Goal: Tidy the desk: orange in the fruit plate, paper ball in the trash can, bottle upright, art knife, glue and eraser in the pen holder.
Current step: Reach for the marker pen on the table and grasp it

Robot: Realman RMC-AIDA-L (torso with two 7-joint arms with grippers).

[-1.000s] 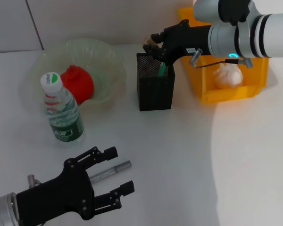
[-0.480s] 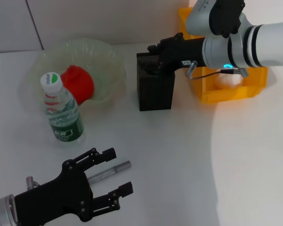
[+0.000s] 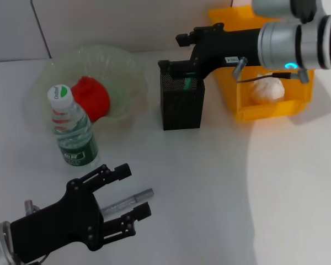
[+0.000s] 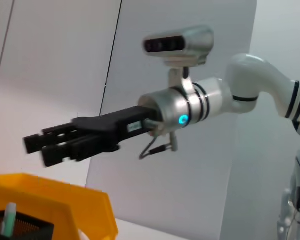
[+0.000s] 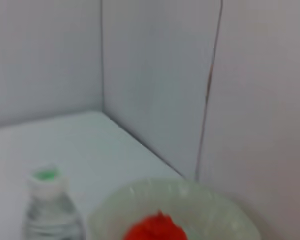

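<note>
**Inspector:** Since the earlier frame, the right gripper had lifted from the mouth of the pen holder and stood above its rim, apart from it. A green-tipped item remained upright inside the holder. The left gripper had shifted slightly over the silver art knife lying on the bench.

**Clerk:** And the state of each gripper?

**Inspector:** Left: fingers spread wide, one on either side of the knife, nothing held. Right: fingers opening, and nothing could be seen between them; I judged it had let go of its item.

**Clerk:** Progress against the task?

**Inspector:** The orange lay in the fruit plate. The paper ball sat in the yellow trash can. The bottle stood upright just in front of the plate. Those three I judged complete.

**Clerk:** Outstanding?

**Inspector:** The art knife was still on the bench, well apart from the holder. Whether the green-tipped item was the glue, I could not confirm. No eraser was visible on the bench; the mesh hid whatever else the holder contained.
</note>
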